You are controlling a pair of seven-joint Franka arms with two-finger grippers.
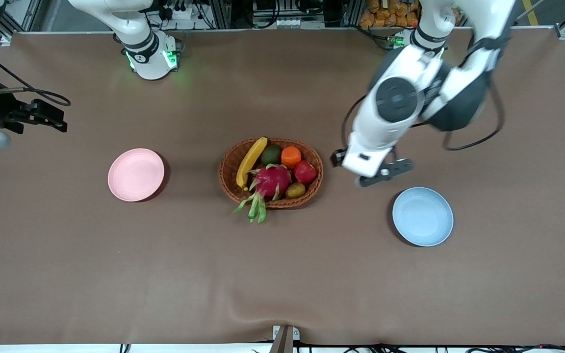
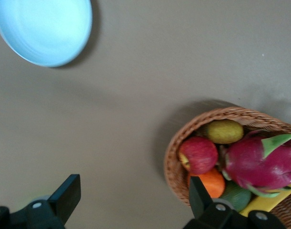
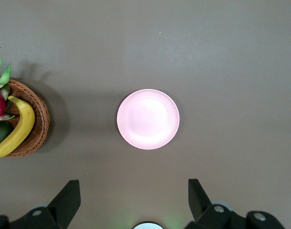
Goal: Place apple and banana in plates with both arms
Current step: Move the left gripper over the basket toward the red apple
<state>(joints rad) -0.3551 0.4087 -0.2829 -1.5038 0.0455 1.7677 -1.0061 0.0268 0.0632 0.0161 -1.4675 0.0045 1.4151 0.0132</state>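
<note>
Blue plate (image 1: pixel 423 216) empty; left gripper (image 2: pixel 131 202) spread wide beside basket (image 1: pixel 270 172) (apple (image 2: pixel 198 155) near one finger): centre, then descend. Right gripper (image 3: pixel 133 202) spread, waiting.

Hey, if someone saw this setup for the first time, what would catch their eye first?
Probably the brown oval wicker basket mid-table, heaped with fruit: a spiky pink dragon fruit, a long yellow banana and a small red apple. Next, the big white left arm, its gripper open over bare table between the basket and the light blue plate. The pale pink plate lies toward the right arm's end.
</note>
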